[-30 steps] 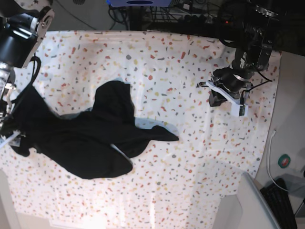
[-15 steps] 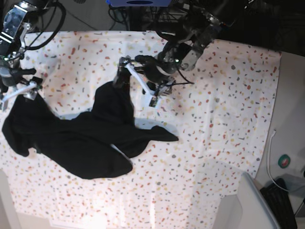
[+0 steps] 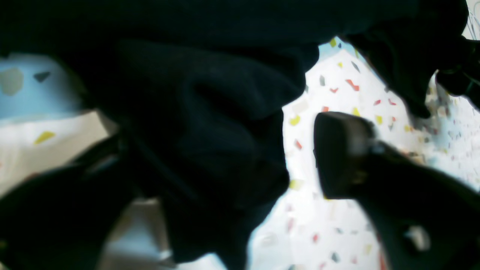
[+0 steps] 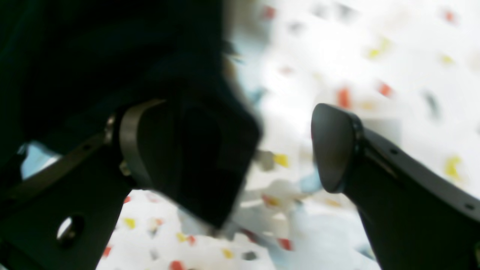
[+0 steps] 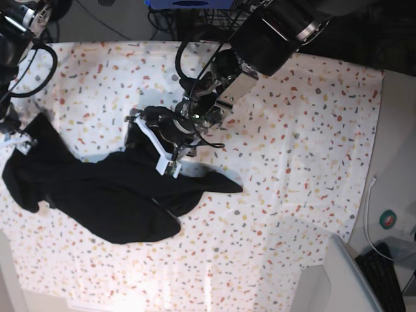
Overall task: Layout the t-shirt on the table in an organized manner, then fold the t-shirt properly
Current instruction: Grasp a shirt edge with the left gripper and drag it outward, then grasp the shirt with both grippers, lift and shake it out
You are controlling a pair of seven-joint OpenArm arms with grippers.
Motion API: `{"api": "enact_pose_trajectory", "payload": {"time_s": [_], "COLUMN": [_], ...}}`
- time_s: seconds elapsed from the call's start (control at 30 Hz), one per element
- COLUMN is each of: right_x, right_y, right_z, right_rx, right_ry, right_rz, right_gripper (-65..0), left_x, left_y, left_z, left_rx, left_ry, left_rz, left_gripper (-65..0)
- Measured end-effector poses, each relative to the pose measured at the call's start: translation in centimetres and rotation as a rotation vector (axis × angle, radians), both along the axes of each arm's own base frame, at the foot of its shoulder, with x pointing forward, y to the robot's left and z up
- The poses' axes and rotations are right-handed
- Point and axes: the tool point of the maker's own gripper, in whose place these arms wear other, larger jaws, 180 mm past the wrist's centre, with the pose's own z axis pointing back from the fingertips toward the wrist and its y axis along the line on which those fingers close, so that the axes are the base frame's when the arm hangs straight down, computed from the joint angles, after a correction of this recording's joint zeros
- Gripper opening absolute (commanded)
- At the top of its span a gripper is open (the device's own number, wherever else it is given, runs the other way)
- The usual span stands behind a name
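- the black short-sleeved soft fabric t-shirt (image 5: 110, 192) lies crumpled on the left half of the counter (image 5: 292, 162), which is a large flat surface under a white cloth with small red, orange, yellow and grey flecks.
- in the base view one lobe of the t-shirt points up near the middle of the counter, one narrow end points to the right, and the wide part spreads to the left edge.
- the left gripper (image 5: 156, 140) is low over the upper lobe of the t-shirt, and its dark fingers stand apart on both sides of the cloth.
- in the left wrist view a thick fold of black fabric (image 3: 210, 131) fills the gap beside the dark finger pad (image 3: 339, 153); the fingers are apart and the fold lies between them, not clamped.
- the right gripper (image 5: 16, 133) is at the far left edge of the counter, at the top left corner of the t-shirt.
- in the right wrist view its two dark pads (image 4: 333, 146) are wide apart; black fabric (image 4: 112, 56) lies behind the left pad, and between the pads a corner of it shows beside the flecked cloth.
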Motion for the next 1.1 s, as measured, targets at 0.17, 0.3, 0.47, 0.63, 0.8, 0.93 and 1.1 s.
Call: {"api": "enact_pose_trajectory", "payload": {"time_s": [0.17, 0.3, 0.47, 0.63, 0.8, 0.93, 1.1], "right_x": [-0.3, -0.5, -4.9, -10.0, -9.1, -11.1, -14.4], "right_y": [1.1, -0.2, 0.1, 4.2, 5.4, 6.4, 7.6], "right_z": [-0.4, 0.1, 2.3, 3.6, 5.2, 1.3, 0.7], "right_rx": [0.024, 0.0, -0.108, -0.149, -0.153, -0.054, -0.022], "right_ry": [-0.001, -0.003, 0.063, 0.116, 0.064, 0.171, 0.286], "right_rz": [0.072, 0.098, 0.207, 0.292, 0.3, 0.265, 0.298], "right_gripper": [-57.8, -65.0, -65.0, -65.0, -65.0, -65.0, -51.9], "left_x": [-1.4, -1.0, -0.9, -1.0, -0.4, -3.8, -6.9], "left_y": [3.7, 11.1, 18.5, 20.5, 22.0, 21.7, 22.3], "left_z": [-1.1, 0.0, 5.4, 9.7, 11.2, 7.6, 5.3], "left_rx": [0.056, 0.137, 0.164, 0.165, 0.18, 0.2, 0.215], "left_ry": [0.039, 0.078, 0.03, -0.006, -0.014, 0.107, 0.197], "left_rz": [-0.052, 0.019, 0.142, 0.164, 0.194, 0.169, 0.175], "left_gripper": [-65.0, -65.0, -65.0, -65.0, -65.0, -65.0, -65.0]}}
